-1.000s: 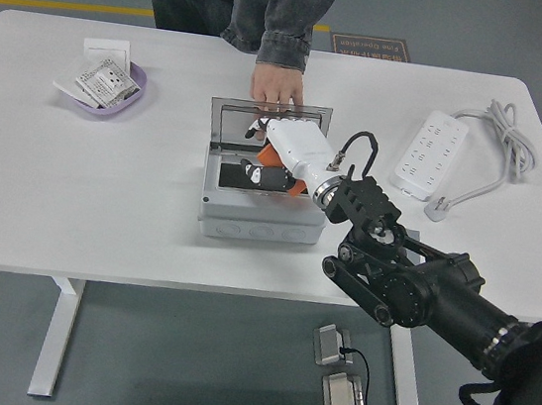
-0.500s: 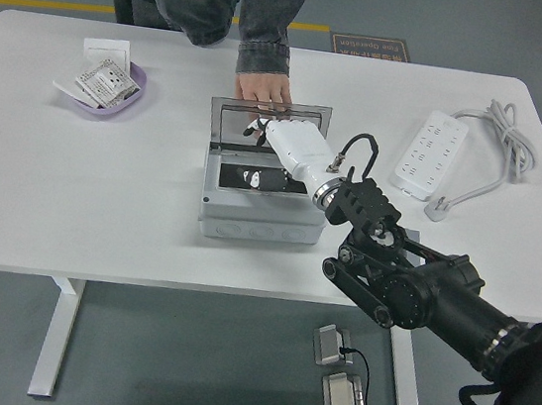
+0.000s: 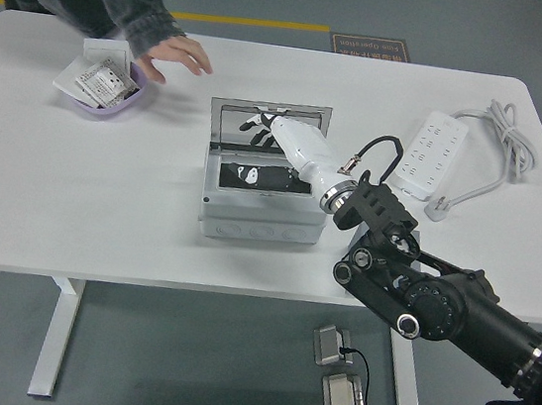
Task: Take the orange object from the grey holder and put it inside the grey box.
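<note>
On the white table (image 3: 72, 196), the right hand (image 3: 278, 136) hovers over the grey box (image 3: 262, 196), fingers loosely spread, holding nothing visible. No orange object shows; it is probably inside. Lift straight clear of the lid.

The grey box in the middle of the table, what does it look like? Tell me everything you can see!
The grey box is a pale grey, plastic-looking case sitting flat near the middle of the white table. Its lid stands open at the back, with a see-through window in a grey frame. The inside looks dark, with a small white patch showing. The front wall has faint round marks. The robot's right hand, white with dark fingers, reaches over the open box, up by the lid.
</note>
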